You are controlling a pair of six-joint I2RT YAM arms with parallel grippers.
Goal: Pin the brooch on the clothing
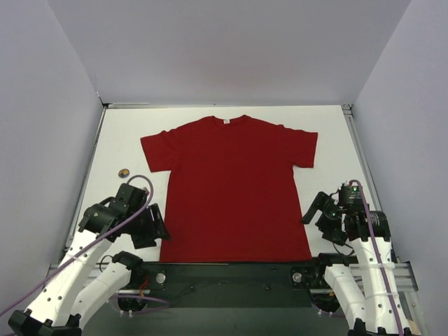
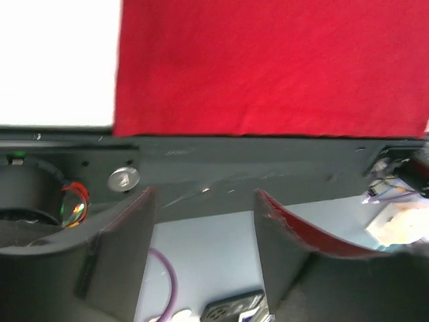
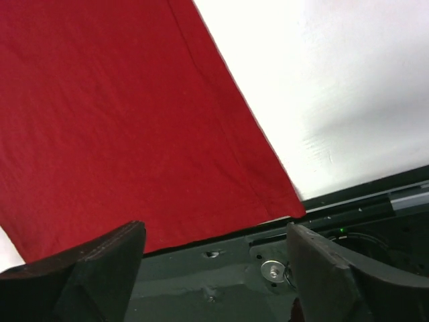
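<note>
The dark red T-shirt [image 1: 234,185] lies flat on the white table, collar with a white label at the far side, hem at the near edge. It also shows in the left wrist view [image 2: 268,67] and the right wrist view [image 3: 120,121]. The tiny round brooch [image 1: 123,173] lies on the table left of the shirt's left sleeve. My left gripper [image 1: 155,227] is open and empty at the shirt's near left corner. My right gripper [image 1: 316,213] is open and empty at the shirt's near right corner.
A dark metal base rail [image 1: 231,273] runs along the table's near edge under the shirt hem. Grey walls [image 1: 42,140] close in the table on the left, right and far sides. Purple cables [image 1: 140,183] loop over both arms.
</note>
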